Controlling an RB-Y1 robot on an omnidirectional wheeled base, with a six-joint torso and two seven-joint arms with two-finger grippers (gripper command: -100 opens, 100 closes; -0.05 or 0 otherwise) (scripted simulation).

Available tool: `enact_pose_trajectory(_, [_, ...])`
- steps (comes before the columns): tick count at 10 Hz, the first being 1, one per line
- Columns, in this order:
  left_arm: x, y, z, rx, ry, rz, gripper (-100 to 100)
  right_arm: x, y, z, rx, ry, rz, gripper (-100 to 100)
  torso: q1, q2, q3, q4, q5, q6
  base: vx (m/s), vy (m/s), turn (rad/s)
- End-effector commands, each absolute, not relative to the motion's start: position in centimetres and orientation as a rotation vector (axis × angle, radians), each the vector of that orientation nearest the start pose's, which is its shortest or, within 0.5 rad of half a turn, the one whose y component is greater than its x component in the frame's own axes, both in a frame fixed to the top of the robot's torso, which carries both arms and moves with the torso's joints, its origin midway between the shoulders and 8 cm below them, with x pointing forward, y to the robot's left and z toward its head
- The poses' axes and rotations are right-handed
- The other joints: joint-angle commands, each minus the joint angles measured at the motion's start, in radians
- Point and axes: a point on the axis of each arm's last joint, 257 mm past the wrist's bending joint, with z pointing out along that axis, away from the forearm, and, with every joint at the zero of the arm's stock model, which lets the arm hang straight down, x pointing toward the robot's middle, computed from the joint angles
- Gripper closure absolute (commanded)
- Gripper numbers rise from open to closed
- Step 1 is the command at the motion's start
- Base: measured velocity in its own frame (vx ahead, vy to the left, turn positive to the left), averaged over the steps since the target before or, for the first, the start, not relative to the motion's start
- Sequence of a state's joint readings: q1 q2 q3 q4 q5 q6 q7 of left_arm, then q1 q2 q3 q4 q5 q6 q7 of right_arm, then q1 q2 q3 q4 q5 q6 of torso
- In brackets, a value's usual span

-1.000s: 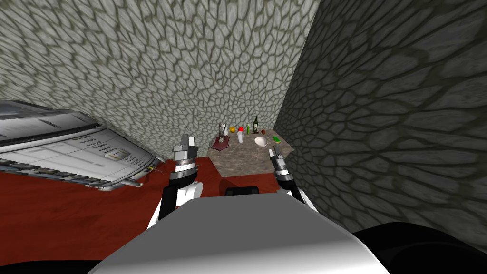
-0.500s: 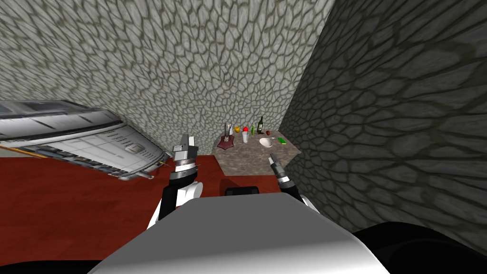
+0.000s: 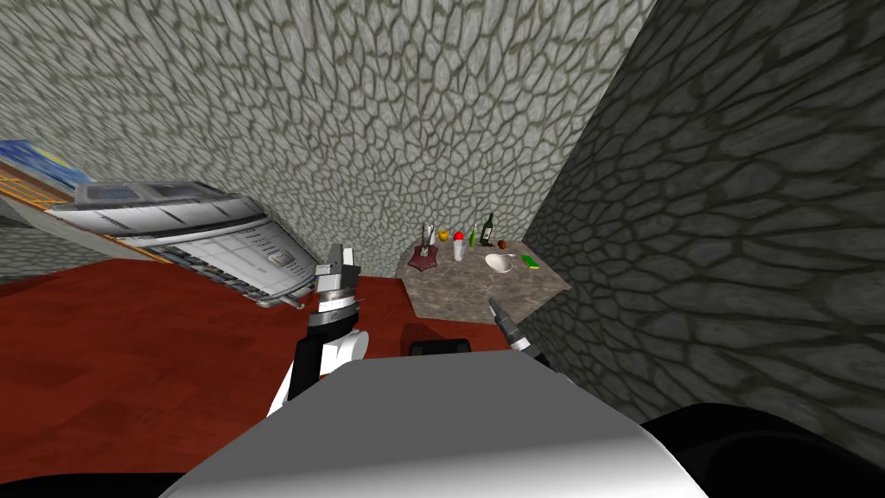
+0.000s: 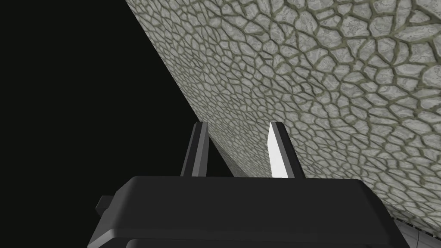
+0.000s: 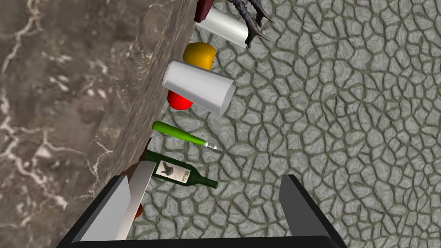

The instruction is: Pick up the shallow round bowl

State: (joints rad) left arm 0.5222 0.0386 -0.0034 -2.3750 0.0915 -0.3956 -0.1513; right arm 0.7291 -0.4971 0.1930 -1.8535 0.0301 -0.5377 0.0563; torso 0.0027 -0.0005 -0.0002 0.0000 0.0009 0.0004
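The shallow round bowl [image 3: 499,263] is white and sits on a mottled stone counter [image 3: 471,298] in the corner of two stone walls. My right gripper [image 3: 494,307] hovers over the counter's near edge, short of the bowl, open and empty. Along my right gripper [image 5: 211,206] I see the counter's back row: a white cup [image 5: 198,88], a slim green bottle [image 5: 181,133] and a dark green bottle [image 5: 178,172]. My left gripper [image 3: 339,258] is raised to the left of the counter; in its own view the gripper [image 4: 237,146] has its fingers apart with nothing between them.
Behind the bowl stand a yellow fruit [image 3: 443,234], a red ball [image 3: 459,235], a small brown thing [image 3: 502,245] and a dark red stand [image 3: 424,255]. A green block [image 3: 529,262] lies to the bowl's right. A white-grey appliance [image 3: 207,233] stands left, above red-brown floor [image 3: 130,363].
My view has swung, so the counter and bowl sit further right in the picture. My right gripper has drawn back toward my chest, away from the bowl. The left arm holds still.
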Motion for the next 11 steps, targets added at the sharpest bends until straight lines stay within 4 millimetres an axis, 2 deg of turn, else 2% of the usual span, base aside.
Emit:
enact_pose_trajectory(1, [34.0, 28.4, 4.0, -0.651, 0.653, -1.217, 0, 27.8, -26.5, -30.5, 0.733, 1.634, 1.058, -100, 0.0, 0.0, 0.0, 0.0, 0.0, 0.0, 0.013, 0.07, 0.243])
enact_pose_trajectory(2, [34.0, 28.4, 4.0, -0.651, 0.653, -1.217, 0, 27.4, -27.1, -31.3, 0.731, 1.661, 1.041, -100, 0.001, 0.0, 0.0, 0.0, 0.0, -0.001, 0.019, 0.056, 0.102])
enact_pose_trajectory(3, [34.0, 28.4, 4.0, -0.651, 0.653, -1.217, 0, 25.8, -27.5, -33.1, 0.706, 1.74, 1.01, -100, 0.0, 0.0, 0.0, 0.0, 0.0, 0.0, 0.027, 0.072, 0.212])
enact_pose_trajectory(4, [34.0, 28.4, 4.0, -0.651, 0.653, -1.217, 0, 25.1, -28.4, -34.5, 0.721, 1.77, 0.983, -100, 0.001, 0.0, 0.0, 0.0, 0.0, 0.0, 0.022, 0.051, 0.115])
enact_pose_trajectory(5, [34.0, 28.4, 4.0, -0.651, 0.653, -1.217, 0, 23.2, -28.9, -36.3, 0.699, 1.847, 0.951, -100, 0.0, 0.0, 0.0, 0.0, 0.0, 0.0, 0.021, 0.061, 0.211])
enact_pose_trajectory(6, [34.0, 28.4, 4.0, -0.651, 0.653, -1.217, 0, 22.6, -29.8, -37.3, 0.705, 1.876, 0.925, -100, 0.0, 0.0, 0.0, 0.0, 0.0, 0.0, 0.02, 0.055, 0.125])
enact_pose_trajectory(7, [34.0, 28.4, 4.0, -0.651, 0.653, -1.216, 0, 20.2, -30.9, -39.4, 0.685, 1.963, 0.88, -100, 0.0, 0.0, 0.0, 0.0, 0.0, 0.0, 0.027, 0.074, 0.214])
enact_pose_trajectory(8, [34.0, 28.4, 4.0, -0.651, 0.653, -1.217, 0, 19.9, -31.5, -39.9, 0.684, 1.981, 0.865, -100, 0.001, 0.0, 0.0, 0.0, 0.0, 0.0, 0.033, 0.064, 0.113])
enact_pose_trajectory(9, [34.0, 28.4, 4.0, -0.651, 0.653, -1.216, 0, 17.7, -32.5, -41.3, 0.647, 2.062, 0.827, -100, 0.001, 0.0, 0.0, 0.0, 0.0, 0.0, 0.039, 0.087, 0.239])
enact_pose_trajectory(10, [34.0, 28.4, 4.0, -0.651, 0.653, -1.217, 0, 17.0, -33.3, -42.1, 0.66, 2.083, 0.803, -100, 0.002, -0.001, 0.0, 0.0, 0.0, -0.001, 0.033, 0.067, 0.125])
enact_pose_trajectory(11, [34.0, 28.4, 4.0, -0.651, 0.653, -1.216, 0, 14.9, -34.4, -43.1, 0.617, 2.16, 0.768, -100, 0.001, -0.001, 0.0, 0.0, 0.0, 0.0, 0.035, 0.073, 0.245])
